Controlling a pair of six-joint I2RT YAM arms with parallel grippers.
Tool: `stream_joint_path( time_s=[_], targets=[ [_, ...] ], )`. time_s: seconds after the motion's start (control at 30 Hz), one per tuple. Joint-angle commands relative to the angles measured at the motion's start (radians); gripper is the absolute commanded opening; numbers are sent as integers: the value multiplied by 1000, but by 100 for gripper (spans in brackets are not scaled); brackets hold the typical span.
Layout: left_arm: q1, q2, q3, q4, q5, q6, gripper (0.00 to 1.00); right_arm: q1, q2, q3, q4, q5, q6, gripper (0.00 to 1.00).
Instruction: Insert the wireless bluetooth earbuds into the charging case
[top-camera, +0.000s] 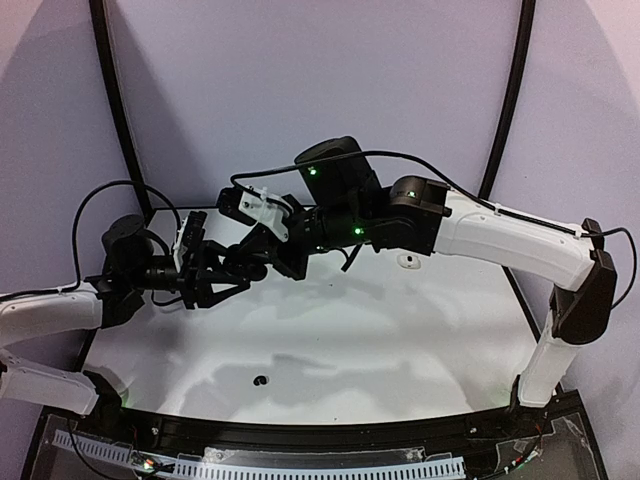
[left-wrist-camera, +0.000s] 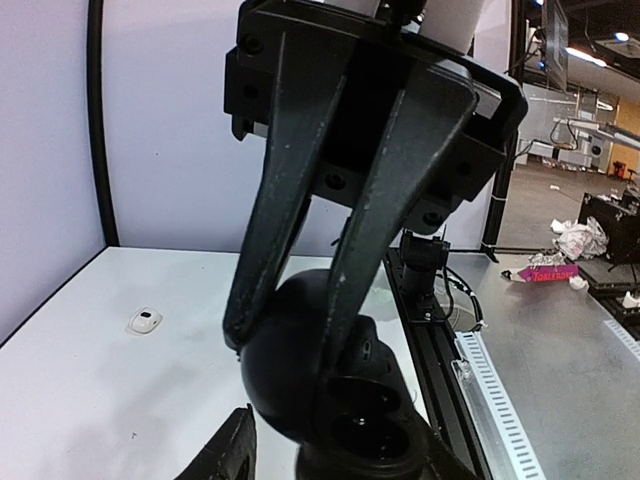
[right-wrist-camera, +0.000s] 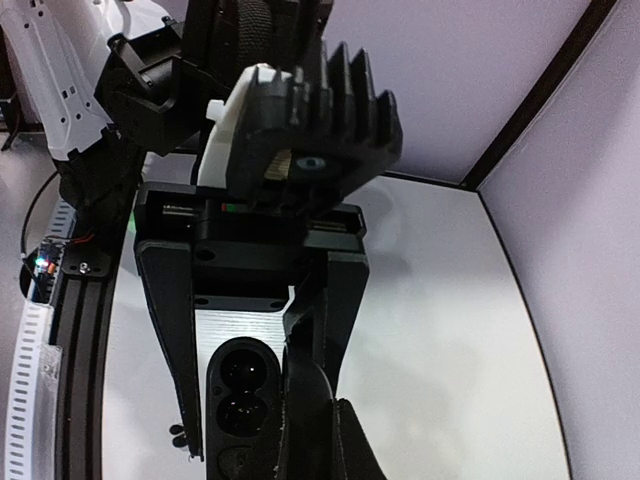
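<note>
Lying close to the near edge of the table (top-camera: 400, 350), a little left of its middle, is what looks like a black earbud (top-camera: 261, 381). It sits out in the open, well apart from both arms.

Farther in, over the left half of the table, the two arms meet in mid-air around the black charging case (left-wrist-camera: 290, 400), which is held off the surface. The right gripper (left-wrist-camera: 283, 350) is clamped on the case's rounded body, and the left wrist view shows its two fingers converging onto it from above. The left gripper (right-wrist-camera: 243, 405) faces it with fingers parted, one on each side of the case's open tray. Whether they touch the tray I cannot tell. The right wrist view shows two round wells in that tray, both dark, and I cannot tell whether a bud sits in either.

Farthest off, toward the far edge and right of the middle, a small white piece (top-camera: 406, 261) rests on the table. It is too small to say whether it is a bud or a second case. No white buds can be made out for certain.

In my judgement the set-up is done, since the case is open and presented. At least one black bud is not yet in, and the white ones are unaccounted for. Most of the inserting looks left to do.
</note>
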Motion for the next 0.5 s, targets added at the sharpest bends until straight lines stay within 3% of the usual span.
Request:
stream_joint_path(
  time_s=[0.0, 0.33, 0.47],
  targets=[
    [-3, -14, 34, -51, 29, 75, 45, 14, -12, 27, 5, 80, -48, 1],
    [-3, -15, 39, -17, 62, 55, 34, 16, -13, 21, 5, 83, -50, 1],
    [-3, -15, 40, -12, 60, 42, 37, 16, -13, 22, 3, 82, -53, 1]
  ],
)
